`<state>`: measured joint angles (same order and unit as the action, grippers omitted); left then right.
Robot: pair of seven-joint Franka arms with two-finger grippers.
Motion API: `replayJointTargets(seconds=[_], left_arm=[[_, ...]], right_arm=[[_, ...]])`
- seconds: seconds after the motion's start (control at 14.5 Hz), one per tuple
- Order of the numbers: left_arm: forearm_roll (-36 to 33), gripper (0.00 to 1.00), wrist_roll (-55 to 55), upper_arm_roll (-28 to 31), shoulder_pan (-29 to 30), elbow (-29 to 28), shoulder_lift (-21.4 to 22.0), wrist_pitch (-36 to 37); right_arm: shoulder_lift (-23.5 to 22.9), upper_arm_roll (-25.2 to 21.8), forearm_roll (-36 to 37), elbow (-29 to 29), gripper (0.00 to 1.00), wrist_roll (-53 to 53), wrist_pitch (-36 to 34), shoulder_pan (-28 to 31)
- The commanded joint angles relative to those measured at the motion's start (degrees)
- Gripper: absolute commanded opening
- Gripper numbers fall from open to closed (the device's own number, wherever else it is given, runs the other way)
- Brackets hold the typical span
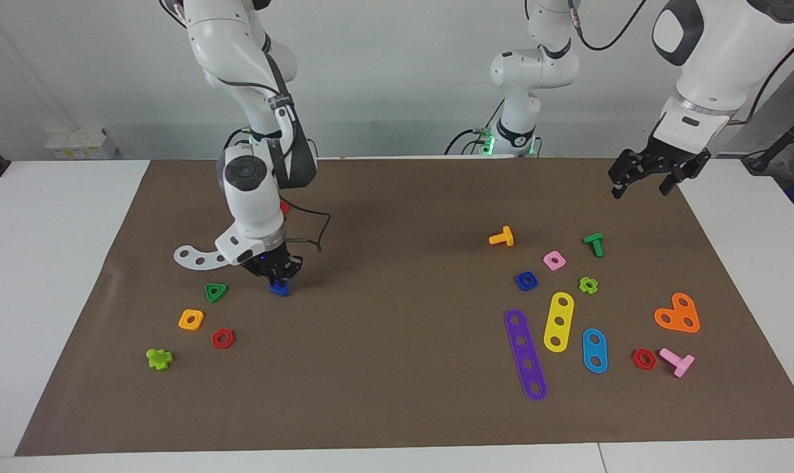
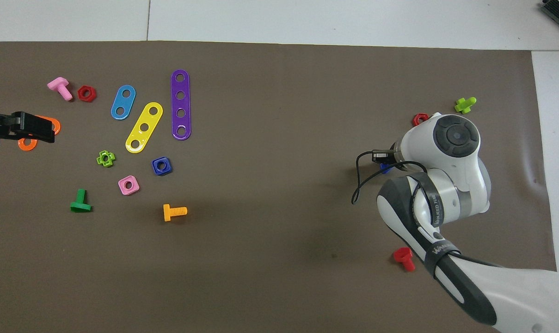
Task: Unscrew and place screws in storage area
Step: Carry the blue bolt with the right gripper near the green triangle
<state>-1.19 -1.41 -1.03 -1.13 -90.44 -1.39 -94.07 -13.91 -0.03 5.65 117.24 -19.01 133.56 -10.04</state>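
My right gripper (image 1: 278, 281) is shut on a small blue screw (image 1: 278, 288), held low over the brown mat with its head down. It hangs over the storage area (image 1: 252, 312), a bare patch beside the green triangular nut (image 1: 216, 292), the white curved strip (image 1: 196, 257) and the orange square nut (image 1: 191, 319). In the overhead view the right arm's wrist covers these parts, and only a sliver of the blue screw (image 2: 385, 168) shows. My left gripper (image 1: 641, 187) waits open and empty in the air over the mat's corner at the left arm's end.
A red hex nut (image 1: 222, 338) and lime screw (image 1: 159, 359) lie near the storage area. At the left arm's end lie purple (image 1: 525, 355), yellow (image 1: 558, 321) and blue (image 1: 594, 350) strips, a blue square nut (image 1: 527, 281), an orange screw (image 1: 502, 237) and an orange plate (image 1: 678, 314).
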Motion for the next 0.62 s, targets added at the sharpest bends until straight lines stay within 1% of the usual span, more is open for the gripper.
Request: replayJointTargets(seconds=[0.0, 0.07, 0.14, 0.21, 0.28, 0.34, 0.55], left_arm=[[-1.01, 1.00, -0.17, -0.02, 0.08, -1.93, 1.65, -0.33], [-1.01, 1.00, -0.17, -0.02, 0.16, -1.93, 1.65, -0.33], [-1.01, 1.00, -0.17, -0.02, 0.08, -1.93, 1.65, -0.33], [-1.01, 1.00, -0.17, -0.02, 0.08, -1.93, 1.65, -0.33], [-1.01, 1.00, -0.17, -0.02, 0.16, -1.93, 1.65, -0.33], [-1.01, 1.00, -0.17, -0.11, 0.08, -1.93, 1.65, -0.33], [-1.01, 1.00, -0.17, -0.02, 0.08, -1.93, 1.65, -0.33]], right_arm=[[1.16, 0.73, -1.70, 1.85, 0.00, 3.80, 0.65, 2.47], [1.25, 0.73, -1.61, 1.94, 0.26, 4.33, 0.65, 2.57], [1.25, 0.73, -1.61, 1.94, 0.68, 4.42, 0.39, 2.65], [1.25, 0.73, -1.70, 1.76, 0.81, 4.42, -0.05, 2.83], [1.77, 0.73, -1.70, 1.42, 0.92, 4.34, -0.84, 2.92], [3.00, 0.73, -1.79, 1.24, 0.96, 3.99, -1.89, 3.27], [6.43, 0.73, -2.40, -0.60, 0.98, 3.99, -5.93, 3.44]])
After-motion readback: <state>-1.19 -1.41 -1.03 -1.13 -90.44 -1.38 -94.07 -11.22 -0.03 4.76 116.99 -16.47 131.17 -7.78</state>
